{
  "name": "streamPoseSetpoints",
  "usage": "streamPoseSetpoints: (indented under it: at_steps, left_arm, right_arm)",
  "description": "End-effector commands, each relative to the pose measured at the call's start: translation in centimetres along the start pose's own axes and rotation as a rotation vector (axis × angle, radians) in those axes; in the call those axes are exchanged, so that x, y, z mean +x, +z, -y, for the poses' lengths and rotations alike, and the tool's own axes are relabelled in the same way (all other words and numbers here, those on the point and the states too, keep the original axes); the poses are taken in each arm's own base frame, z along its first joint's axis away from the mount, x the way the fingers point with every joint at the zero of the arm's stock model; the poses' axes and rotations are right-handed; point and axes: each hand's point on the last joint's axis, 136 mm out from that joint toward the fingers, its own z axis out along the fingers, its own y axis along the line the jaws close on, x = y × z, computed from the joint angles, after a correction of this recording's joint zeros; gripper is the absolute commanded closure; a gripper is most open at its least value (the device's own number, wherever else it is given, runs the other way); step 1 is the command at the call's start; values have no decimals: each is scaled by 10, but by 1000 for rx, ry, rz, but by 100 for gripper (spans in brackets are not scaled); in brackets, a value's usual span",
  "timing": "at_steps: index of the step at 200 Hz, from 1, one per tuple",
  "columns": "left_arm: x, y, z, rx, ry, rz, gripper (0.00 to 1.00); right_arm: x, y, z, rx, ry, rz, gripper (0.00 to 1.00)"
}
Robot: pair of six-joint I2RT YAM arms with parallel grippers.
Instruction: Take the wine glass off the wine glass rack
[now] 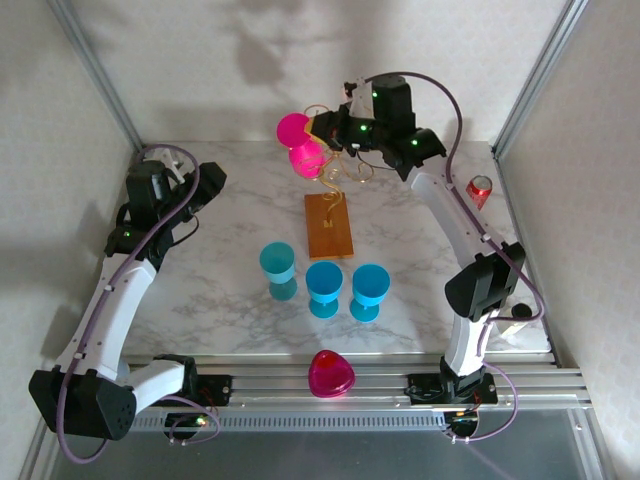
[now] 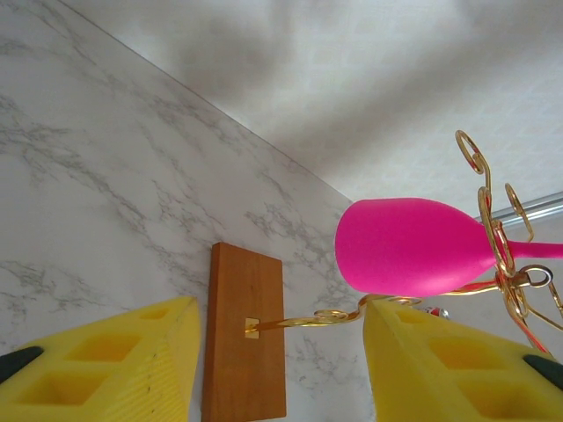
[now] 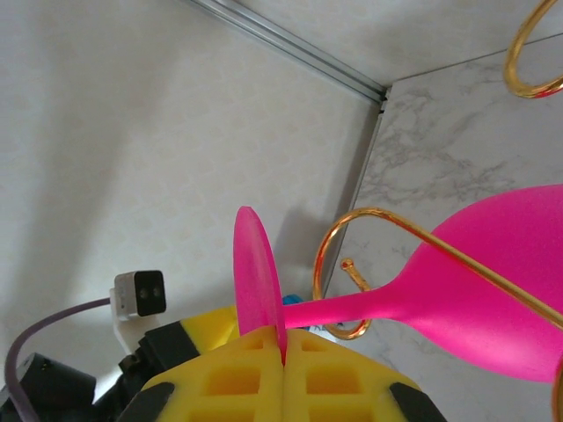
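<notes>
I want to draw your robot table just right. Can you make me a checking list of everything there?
Surface: marble table, no spills seen.
Job's things: wine glass rack upright on its wooden base; pink wine glass at its gold scrolls, not yet clear.
Clutter: three blue glasses standing; a pink glass lying at the near edge; red can.
Grippers: right end effector shut on the wine glass's foot; left end effector open, empty.
Cables: purple cables along both arms.
Surroundings: pale walls, metal frame posts.
</notes>
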Motion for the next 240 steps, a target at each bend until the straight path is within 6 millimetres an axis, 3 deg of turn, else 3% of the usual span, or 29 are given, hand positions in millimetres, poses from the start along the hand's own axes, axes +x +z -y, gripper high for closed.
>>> streamPoseSetpoints:
  at_steps: [1,121,240]
  left_arm:
    - [-2,-6,1,13,15,14,49]
    - [-1,-10,0,8,20,22,49]
    - [1,-15,-1,10,19,26,49]
  right_arm:
    - [0,-13,-22,-61,-12,4,100]
    - [12,-3,-15,-62,23,-23,100]
    - [22,-16,-21,-69,32,-6,100]
